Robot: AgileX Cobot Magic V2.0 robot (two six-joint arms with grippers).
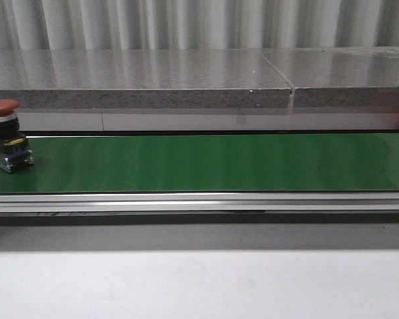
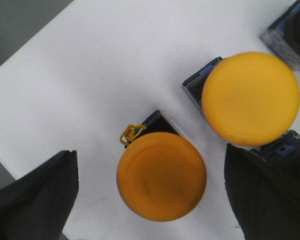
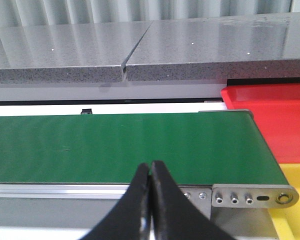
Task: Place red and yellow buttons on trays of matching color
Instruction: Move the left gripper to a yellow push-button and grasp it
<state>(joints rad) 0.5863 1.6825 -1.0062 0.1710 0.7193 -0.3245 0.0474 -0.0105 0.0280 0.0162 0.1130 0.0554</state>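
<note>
Red button waited at the belt's left end, arms clear of it

The red button (image 1: 4,135) stood upright at the far left of the green belt (image 1: 219,163), likely to ride rightward; open belt lay ahead. The left gripper (image 2: 150,200) hung spread wide over one yellow button (image 2: 161,176), empty, a second yellow button (image 2: 250,98) near. The right gripper (image 3: 151,200) was pinched shut on nothing near the belt's right end, beside the red tray (image 3: 280,120) and yellow tray (image 3: 295,200)

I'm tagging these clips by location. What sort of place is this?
Probably a lab or workshop mock-up of a sorting line: a green conveyor belt carrying a red button, with a red tray and a yellow tray at the belt's end.
</note>
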